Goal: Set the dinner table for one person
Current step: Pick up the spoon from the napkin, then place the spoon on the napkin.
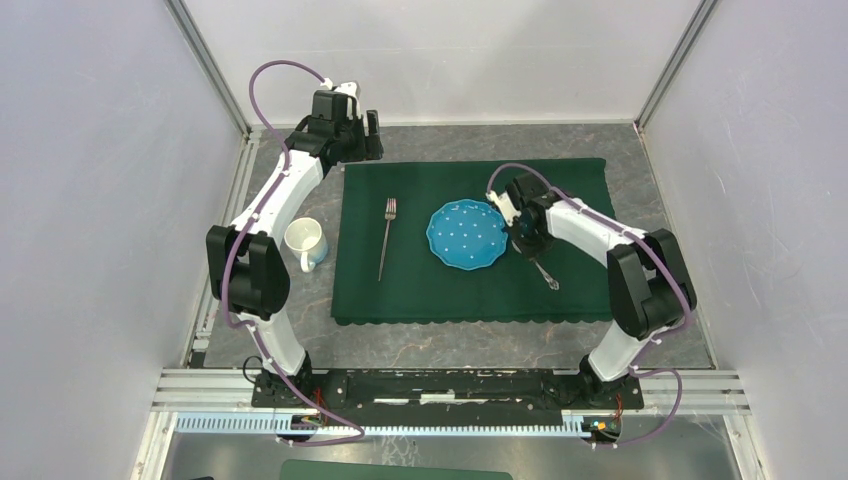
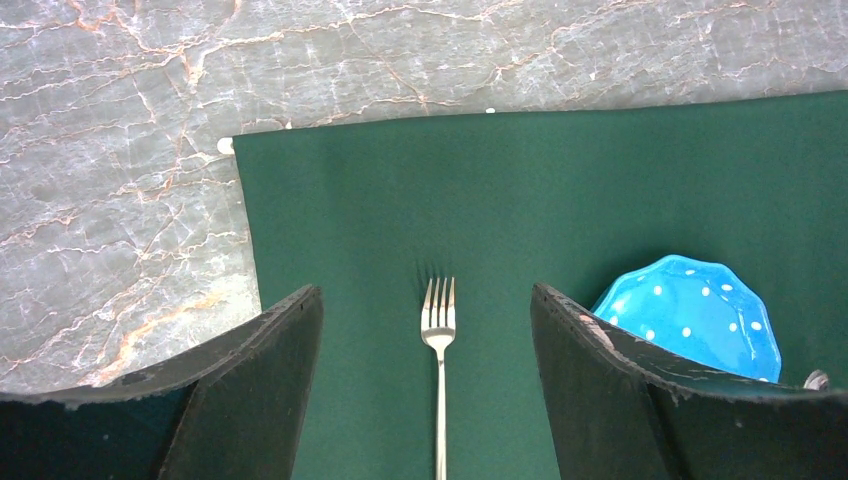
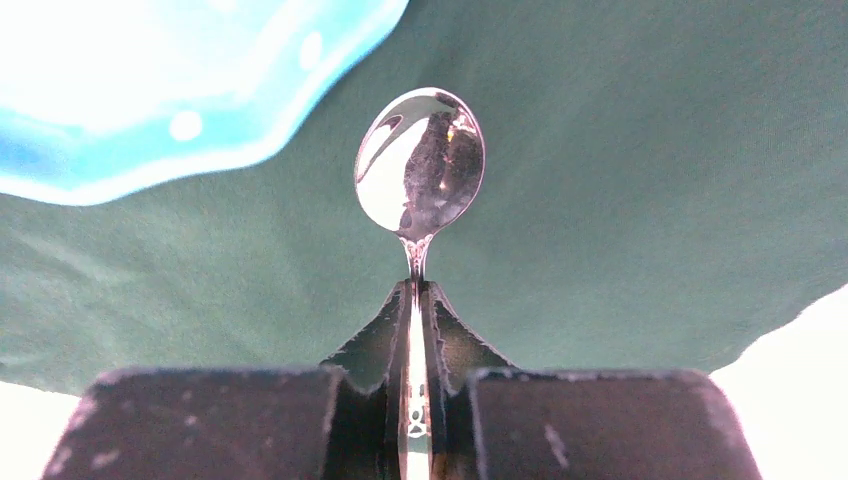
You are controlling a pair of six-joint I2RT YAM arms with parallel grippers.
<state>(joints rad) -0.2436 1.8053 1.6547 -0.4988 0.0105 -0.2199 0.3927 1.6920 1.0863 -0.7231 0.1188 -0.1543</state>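
The dark-grey dinner table [image 1: 450, 345] carries a dark green scallop-edged cloth [image 1: 470, 292]. A blue white-dotted plate [image 1: 469, 234] lies at the cloth's middle, with a fork [image 1: 386, 238] to its left. My right gripper [image 1: 527, 243] is shut on a spoon [image 1: 546, 273] just right of the plate. In the right wrist view the spoon's bowl [image 3: 420, 165] sticks out past the shut gripper [image 3: 415, 287], just above the cloth [image 3: 620, 200]. My left gripper [image 1: 362, 138] is open and empty above the cloth's far left corner. In its view the gripper [image 2: 427, 290] frames the fork [image 2: 438, 345] far below.
A white mug [image 1: 305, 243] stands on the bare table left of the cloth, beside the left arm. The veined stone table [image 2: 120, 150] shows beyond the cloth [image 2: 500, 180], and the plate [image 2: 690, 315] is at the right. Enclosure walls ring the table.
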